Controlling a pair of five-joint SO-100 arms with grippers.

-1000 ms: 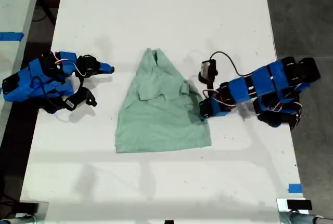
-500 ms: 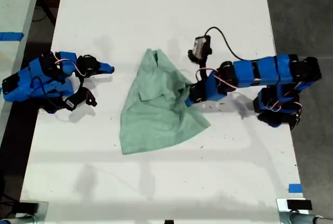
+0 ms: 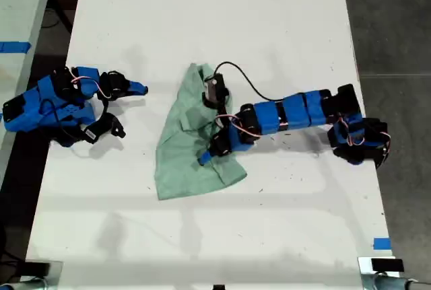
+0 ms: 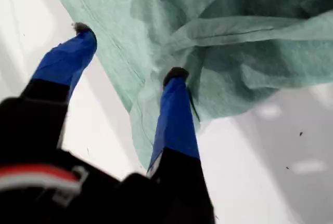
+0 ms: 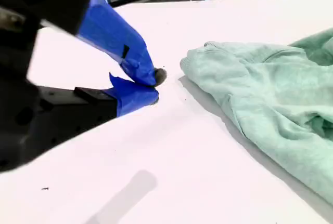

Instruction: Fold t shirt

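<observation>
The pale mint-green t shirt [image 3: 183, 165] lies rumpled on the white table [image 3: 202, 21], its side toward the exterior view's right folded over onto the middle. My first gripper [image 3: 206, 158] reaches in from the exterior view's right and sits over that folded part. In the first wrist view its blue fingers [image 4: 174, 115] stand apart, with the t shirt [image 4: 234, 37] and its edge running between them; my first gripper [image 4: 127, 50] is open. My second gripper [image 3: 140, 89] rests at the exterior view's left, apart from the cloth. Its tips meet in the second wrist view, so my second gripper [image 5: 154, 86] is shut on nothing, with the t shirt [image 5: 260, 94] beside it.
A black cable [image 3: 249, 85] arcs over the first arm to its wrist camera [image 3: 215, 90]. Blue tape marks sit at the exterior view's lower right [image 3: 381, 243] and on the neighbouring table at its left [image 3: 13, 46]. Dark floor borders the table at both sides.
The first arm has stretched toward the exterior view's left, dragging the t shirt's right side over onto its middle. The second arm has not moved.
</observation>
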